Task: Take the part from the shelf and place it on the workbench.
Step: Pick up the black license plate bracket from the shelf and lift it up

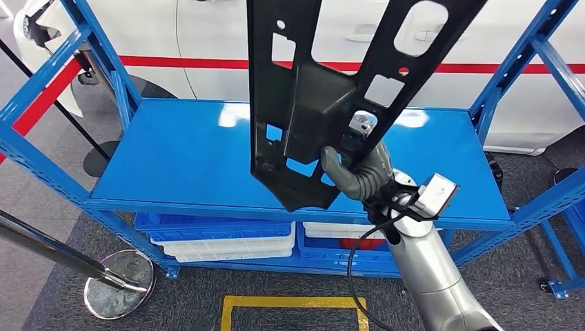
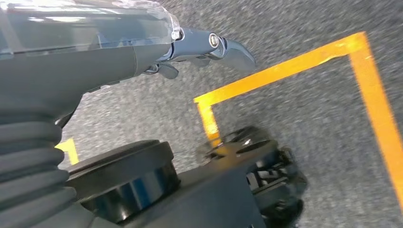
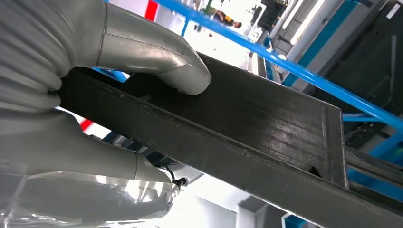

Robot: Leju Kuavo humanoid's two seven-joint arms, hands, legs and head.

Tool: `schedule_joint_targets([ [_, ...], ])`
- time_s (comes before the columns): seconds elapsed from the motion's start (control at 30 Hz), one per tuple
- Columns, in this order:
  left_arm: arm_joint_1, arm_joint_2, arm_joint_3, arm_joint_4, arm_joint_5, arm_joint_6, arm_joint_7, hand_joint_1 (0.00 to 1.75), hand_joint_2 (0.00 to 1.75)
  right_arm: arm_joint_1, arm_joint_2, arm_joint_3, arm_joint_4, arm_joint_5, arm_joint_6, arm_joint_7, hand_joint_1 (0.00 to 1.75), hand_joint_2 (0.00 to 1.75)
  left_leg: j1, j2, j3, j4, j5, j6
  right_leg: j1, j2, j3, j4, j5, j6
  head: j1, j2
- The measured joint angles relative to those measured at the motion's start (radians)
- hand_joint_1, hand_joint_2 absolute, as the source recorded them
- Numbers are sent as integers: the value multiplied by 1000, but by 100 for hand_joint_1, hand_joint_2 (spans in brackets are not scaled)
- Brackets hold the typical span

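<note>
The right hand (image 1: 362, 172) grips the big black part (image 1: 331, 89) near its bottom end, up high in the middle of the frame, above the blue shelf (image 1: 186, 158). The long part could tip, slip, or bump the shelf posts. The left hand (image 2: 142, 52) hangs near the floor, open and empty.

— What is being shown here?

— A flat black part (image 1: 303, 103), pierced with rectangular and rounded cut-outs and small round holes, is being held upright above the blue shelf (image 1: 179, 158), clear of its top surface.

— How is it being held?

— It is being gripped near its lower end by the right hand (image 1: 362, 172), with the upper end running out of the head view. In the right wrist view, a dark ribbed edge of the part (image 3: 247, 123) is being clasped between the thick grey thumb (image 3: 161, 61) and the fingers (image 3: 95, 161).
</note>
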Motion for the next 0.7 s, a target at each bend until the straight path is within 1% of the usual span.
schedule_joint_targets([
  [0.03, 2, 0, 0, 0, 0, 6, -20, 0, 175, 17, 0, 1, -10, -1, 3, 3, 168, 175, 0, 1, -8, 13, 6, -1, 0, 0, 0, 1, -1, 0, 0, 0],
  [0.07, 3, 0, 0, 0, 0, 12, -43, 0, 175, 34, 0, 3, -21, 0, 5, 4, 168, 175, 1, 1, 5, -17, 31, 0, 1, 0, 1, 3, -2, 0, 0, 0],
  [0.1, 3, 0, 0, 0, 1, 15, -65, 0, 175, 48, 0, 5, -31, 4, 5, 4, 168, 175, 1, 2, 34, -81, 69, 1, 1, 0, 1, 5, -3, 2, 0, 0],
  [0.13, 1, 0, 0, 0, 3, 15, -86, 0, 175, 60, 0, 7, -41, 9, 2, 4, 168, 175, 1, 2, 69, -153, 99, 4, 2, 1, 1, 8, -6, 5, 0, 0],
  [0.17, -1, 0, 0, 0, 5, 11, -104, 0, 175, 70, 0, 8, -50, 14, 0, 4, 168, 175, 0, 2, 97, -213, 121, 8, 3, 2, 0, 12, -8, 8, 0, 0],
  [0.2, -3, -1, 0, 0, 9, 3, -118, 0, 175, 79, 0, 10, -57, 19, -4, 5, 168, 175, -1, 2, 115, -250, 131, 13, 5, 2, -2, 15, -9, 12, 0, 0],
  [0.23, -4, -1, 0, 0, 12, -6, -127, 0, 175, 86, 0, 11, -62, 23, -7, 5, 168, 175, -3, 1, 120, -263, 130, 18, 6, 2, -3, 17, -9, 17, 0, 0],
  [0.3, -5, -1, 0, 0, 15, -27, -133, 0, 175, 98, 0, 13, -68, 28, -12, 9, 168, 175, -4, 1, 121, -267, 134, 31, 4, 2, -4, 17, -9, 28, 0, 0],
  [0.33, -6, -2, 0, 0, 16, -38, -133, 0, 175, 101, 0, 13, -69, 30, -14, 12, 168, 175, -3, 2, 123, -271, 138, 37, 2, 2, -6, 25, -16, 33, 0, 0],
  [0.37, -7, -2, 0, 0, 16, -48, -131, 0, 175, 104, 0, 13, -70, 30, -16, 14, 168, 175, -1, 2, 124, -276, 141, 44, 1, 2, -17, 50, -34, 38, 0, 0],
  [0.4, -10, -2, 0, 0, 17, -58, -127, 0, 175, 108, 0, 12, -70, 30, -18, 16, 168, 175, 0, 3, 125, -279, 143, 48, 0, 2, -36, 95, -62, 43, 0, 0],
  [0.47, -12, -2, 0, 0, 22, -74, -108, 0, 175, 118, -1, 10, -69, 27, -20, 17, 168, 175, -2, 3, 125, -279, 144, 51, -1, 2, -97, 228, -125, 49, 0, 0],
  [0.5, -13, -2, 1, 0, 26, -80, -92, 0, 175, 125, -1, 8, -67, 23, -20, 17, 168, 175, -3, 3, 124, -278, 144, 51, -2, 2, -122, 281, -141, 51, 0, 0],
  [0.53, -13, -2, 3, 0, 31, -84, -72, 0, 175, 132, -2, 7, -63, 18, -19, 17, 168, 175, -3, 3, 124, -277, 144, 51, -3, 2, -131, 301, -140, 51, 0, 0],
  [0.57, -13, -2, 6, 0, 37, -86, -51, 0, 175, 137, -2, 4, -60, 11, -17, 17, 168, 175, -4, 3, 124, -276, 144, 50, -4, 2, -121, 279, -119, 50, 0, 0],
  [0.6, -13, -2, 10, 0, 44, -87, -29, 0, 175, 140, -2, 2, -56, 3, -14, 18, 168, 175, -4, 2, 124, -274, 145, 50, -4, 1, -90, 219, -84, 47, 0, 0],
  [0.63, -13, -2, 15, 0, 50, -87, -10, 0, 175, 141, -2, -1, -54, -6, -10, 19, 168, 175, -4, 2, 124, -273, 145, 48, -4, 2, -53, 143, -54, 44, 0, 0],
  [0.67, -13, -2, 21, 0, 56, -87, 4, 0, 175, 142, -1, -3, -51, -14, -7, 22, 168, 175, -5, 1, 123, -270, 145, 46, -2, 2, -21, 78, -29, 40, 0, 0],
  [0.7, -13, -2, 26, 0, 61, -87, 15, 0, 175, 142, -1, -5, -49, -23, -5, 26, 168, 175, -6, 1, 120, -269, 146, 42, 0, 3, -2, 36, -16, 36, 0, 0],
])
